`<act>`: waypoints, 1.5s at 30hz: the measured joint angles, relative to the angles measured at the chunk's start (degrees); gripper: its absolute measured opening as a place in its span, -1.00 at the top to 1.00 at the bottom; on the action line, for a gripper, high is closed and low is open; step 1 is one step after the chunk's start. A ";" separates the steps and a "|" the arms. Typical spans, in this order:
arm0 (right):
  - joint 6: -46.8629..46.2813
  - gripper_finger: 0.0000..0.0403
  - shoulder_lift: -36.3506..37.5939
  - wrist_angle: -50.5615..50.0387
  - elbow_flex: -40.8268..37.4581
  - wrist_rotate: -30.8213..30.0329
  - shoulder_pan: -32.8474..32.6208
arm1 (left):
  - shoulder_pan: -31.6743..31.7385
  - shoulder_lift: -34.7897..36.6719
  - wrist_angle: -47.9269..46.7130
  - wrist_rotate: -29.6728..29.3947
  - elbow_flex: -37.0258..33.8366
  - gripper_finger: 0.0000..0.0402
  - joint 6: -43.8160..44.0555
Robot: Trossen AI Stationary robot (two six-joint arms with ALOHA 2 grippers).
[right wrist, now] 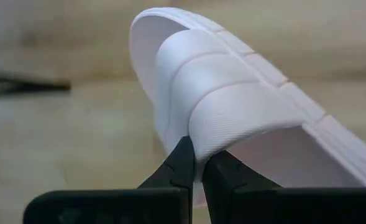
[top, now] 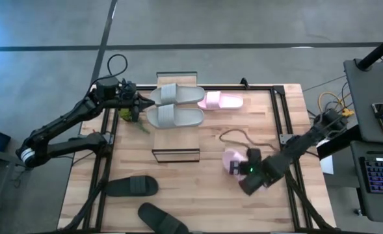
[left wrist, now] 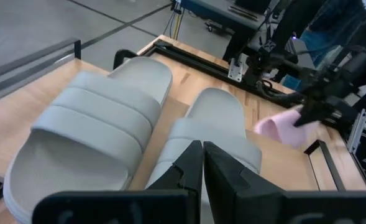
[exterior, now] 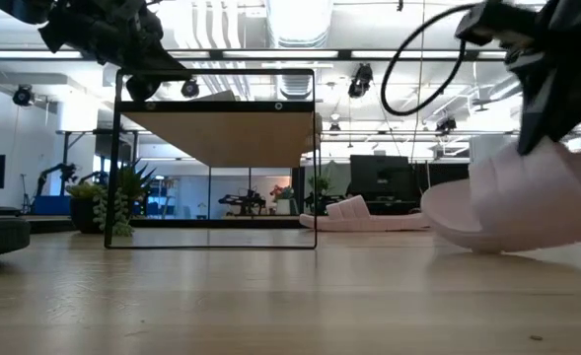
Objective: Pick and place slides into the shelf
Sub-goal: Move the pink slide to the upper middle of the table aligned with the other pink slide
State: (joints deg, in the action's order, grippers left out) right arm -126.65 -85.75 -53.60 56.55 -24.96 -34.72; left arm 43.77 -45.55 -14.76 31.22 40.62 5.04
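High view hides part of one pink slide (top: 232, 160) under the right gripper (top: 248, 170), at about four o'clock on the counter (top: 198, 195). The right wrist view shows those jaws closed together on the edge of that slide's strap. The left gripper (top: 138, 102) sits at ten o'clock beside the shelf (top: 175, 140), its jaws together at the nearer of two grey slides (top: 175, 117) lying on the shelf top; whether they pinch foam I cannot tell. The other pink slide (top: 221, 101) lies at one o'clock, just beside the grey pair. Two black slides (top: 132, 186) lie near seven o'clock, one cut off by the frame edge. No writing is legible.
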 joint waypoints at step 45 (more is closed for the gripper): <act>93.14 0.94 2.25 30.70 -13.03 28.10 61.17 | 0.02 -1.65 3.71 -1.53 0.00 1.00 0.55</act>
State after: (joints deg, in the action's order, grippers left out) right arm -33.51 -83.50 -22.89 43.52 3.14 26.45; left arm 43.79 -47.20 -11.05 29.69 40.62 5.58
